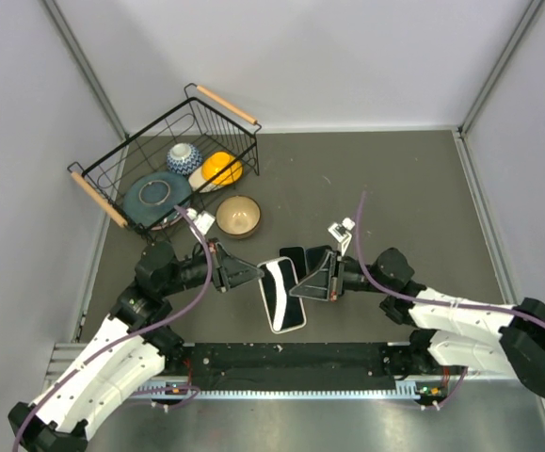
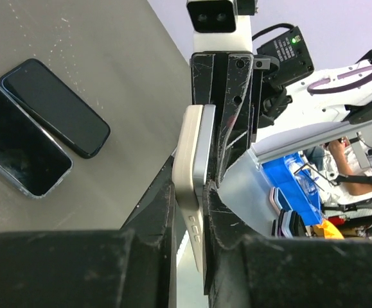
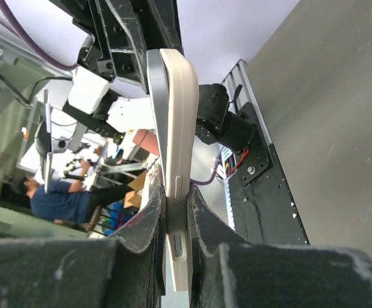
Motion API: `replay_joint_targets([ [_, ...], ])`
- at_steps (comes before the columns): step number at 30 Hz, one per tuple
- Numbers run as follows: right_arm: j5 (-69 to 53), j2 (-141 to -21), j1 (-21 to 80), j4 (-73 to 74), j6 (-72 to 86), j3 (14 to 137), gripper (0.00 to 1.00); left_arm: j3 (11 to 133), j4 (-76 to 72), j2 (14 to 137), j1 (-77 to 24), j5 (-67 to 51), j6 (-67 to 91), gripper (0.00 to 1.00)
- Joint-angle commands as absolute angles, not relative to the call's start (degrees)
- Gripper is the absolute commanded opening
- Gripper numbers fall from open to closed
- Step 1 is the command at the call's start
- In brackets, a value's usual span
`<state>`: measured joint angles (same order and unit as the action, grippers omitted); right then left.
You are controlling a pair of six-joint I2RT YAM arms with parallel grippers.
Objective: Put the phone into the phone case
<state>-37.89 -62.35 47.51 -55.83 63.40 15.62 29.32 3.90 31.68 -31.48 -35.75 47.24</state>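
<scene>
Between left gripper (image 1: pixel 254 275) and right gripper (image 1: pixel 302 287), black-faced phone (image 1: pixel 281 294), cream-rimmed

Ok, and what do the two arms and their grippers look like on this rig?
The left arm and right arm have white lower shells and black joints. A purple cable runs along each to a small white camera block. The left gripper and right gripper are black and two-fingered, their fingers scuffed with pale scratches.
</scene>
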Motion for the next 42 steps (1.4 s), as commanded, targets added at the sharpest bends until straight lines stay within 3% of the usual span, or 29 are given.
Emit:
replay_joint_targets([
  [1, -35.2, -55.7, 51.0, -47.8, 56.4, 22.8, 0.00, 29.4, 4.9, 31.2, -31.2, -36.3, 41.8, 0.26],
  [2, -35.6, -55.5, 51.2, -47.6, 56.3, 23.4, 0.00, 28.7, 2.9, 30.9, -31.2, -37.0, 43.6, 0.35],
  [5, -37.8, -55.1, 51.3, -49.9, 57.2, 22.8, 0.00, 26.9, -3.4, 29.1, -31.2, -38.2, 46.6, 0.42],
  [18, -42.2, -52.6, 51.3, -45.0, 52.9, 22.0, 0.00, 26.1, -10.4, 31.5, -31.2, -51.8, 49.6, 0.47],
  [21, -42.8, -52.9, 51.3, -44.7, 52.7, 22.5, 0.00, 26.1, -12.2, 32.6, -31.2, -53.4, 50.6, 0.40],
  [24, -42.7, -53.1, 51.3, -44.1, 52.6, 22.6, 0.00, 26.6, -11.5, 33.4, -31.2, -52.5, 49.7, 0.04],
  [25, -42.3, -53.0, 51.3, -43.9, 52.6, 22.6, 0.00, 27.2, -9.7, 33.6, -31.2, -51.9, 47.2, 0.00],
  [30, -41.2, -55.0, 51.3, -44.8, 52.6, 24.5, 0.12, 30.8, 4.1, 36.2, -31.3, -47.9, 36.3, 0.00],
  [31, -41.7, -55.9, 51.3, -44.0, 52.3, 26.9, 0.21, 30.8, 4.1, 36.7, -31.3, -47.1, 35.3, 0.00],
  [34, -41.9, -59.2, 51.3, -41.1, 50.5, 31.4, 0.28, 30.3, 0.5, 38.8, -31.3, -51.0, 37.0, 0.00],
  [39, -40.4, -61.1, 50.6, -40.2, 50.4, 34.5, 0.28, 30.2, -3.2, 39.8, -31.3, -53.1, 37.7, 0.00],
  [42, -38.9, -60.0, 49.6, -39.1, 50.1, 34.7, 0.20, 29.7, -3.3, 39.6, -31.3, -53.7, 37.6, 0.00],
])
